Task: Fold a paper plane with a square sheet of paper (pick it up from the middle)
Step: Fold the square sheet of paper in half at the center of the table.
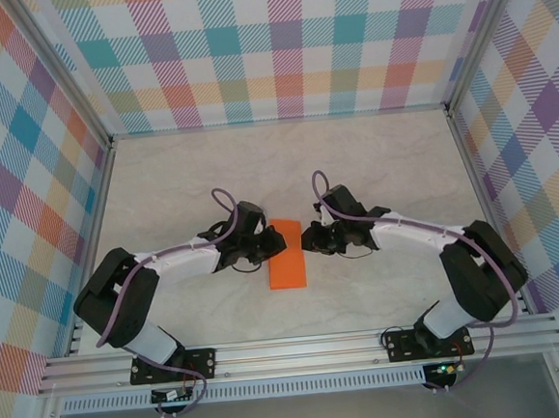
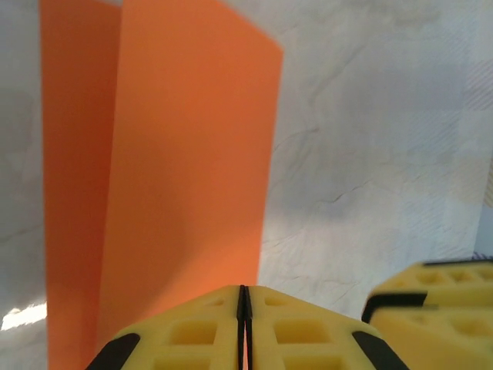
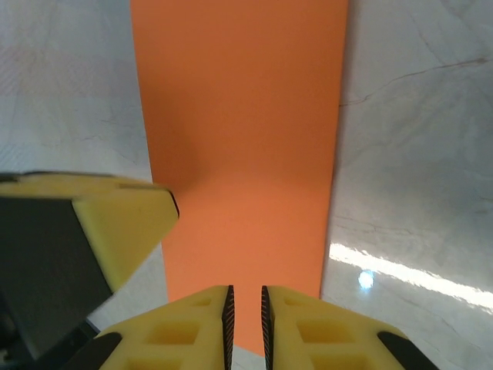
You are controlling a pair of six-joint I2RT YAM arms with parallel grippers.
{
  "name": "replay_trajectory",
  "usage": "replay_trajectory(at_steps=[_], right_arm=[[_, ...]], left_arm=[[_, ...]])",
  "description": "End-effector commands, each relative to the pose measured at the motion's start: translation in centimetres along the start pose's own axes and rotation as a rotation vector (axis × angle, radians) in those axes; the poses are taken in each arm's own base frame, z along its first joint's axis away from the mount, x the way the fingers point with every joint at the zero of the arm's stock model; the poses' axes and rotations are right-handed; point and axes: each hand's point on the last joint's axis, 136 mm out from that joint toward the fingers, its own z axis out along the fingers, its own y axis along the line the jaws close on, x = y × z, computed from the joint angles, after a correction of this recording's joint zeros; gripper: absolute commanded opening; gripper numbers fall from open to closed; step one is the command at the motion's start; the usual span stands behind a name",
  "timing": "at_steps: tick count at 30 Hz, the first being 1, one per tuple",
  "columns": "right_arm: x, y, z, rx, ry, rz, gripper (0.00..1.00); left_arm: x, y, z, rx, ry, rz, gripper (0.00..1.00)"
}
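Observation:
The square sheet of paper (image 1: pixel 286 255) is bright orange and lies folded into a narrow rectangle on the table between the two arms. My left gripper (image 1: pixel 264 244) is at its left edge. In the left wrist view its jaws (image 2: pixel 244 290) are pressed together right at the paper (image 2: pixel 185 169), where a second orange layer shows offset to the left. Whether paper is pinched between them I cannot tell. My right gripper (image 1: pixel 311 240) is at the paper's right edge. Its jaws (image 3: pixel 245 290) stand a narrow gap apart above the paper (image 3: pixel 243 146), with nothing between them.
The pale marbled table (image 1: pixel 373 163) is walled by checked panels at the back and sides. A metal rail (image 1: pixel 301 353) runs along the near edge. The other arm's yellow finger (image 3: pixel 115 223) crowds each wrist view, as does the finger (image 2: pixel 431 304) beside my left jaws.

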Motion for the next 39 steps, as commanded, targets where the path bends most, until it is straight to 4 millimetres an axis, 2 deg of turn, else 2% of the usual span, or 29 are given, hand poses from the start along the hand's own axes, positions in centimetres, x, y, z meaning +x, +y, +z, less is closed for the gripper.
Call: replay_trajectory(at_steps=[1, 10, 19, 24, 33, 39], right_arm=[[-1.6, 1.9, 1.1, -0.085, 0.023, -0.035, 0.19], [-3.5, 0.9, 5.3, -0.091, 0.101, -0.012, 0.16], [-3.7, -1.3, 7.3, -0.033, 0.111, 0.027, 0.15], [-3.7, -2.0, 7.6, -0.013, 0.104, 0.040, 0.15], [-4.0, -2.2, 7.6, -0.019, 0.073, 0.005, 0.15], [-5.4, -3.0, 7.7, -0.043, 0.037, -0.012, 0.15]], left_arm=[[1.6, -0.9, -0.3, 0.042, 0.032, -0.022, 0.11], [2.9, -1.1, 0.0, 0.013, 0.027, -0.032, 0.09], [4.8, -1.7, 2.2, 0.013, 0.064, -0.053, 0.09], [5.9, -1.7, 3.6, 0.000, 0.089, -0.050, 0.09], [7.4, 2.5, 3.6, -0.172, 0.102, -0.035, 0.06], [8.7, 4.3, 3.3, -0.242, 0.148, -0.023, 0.04]])
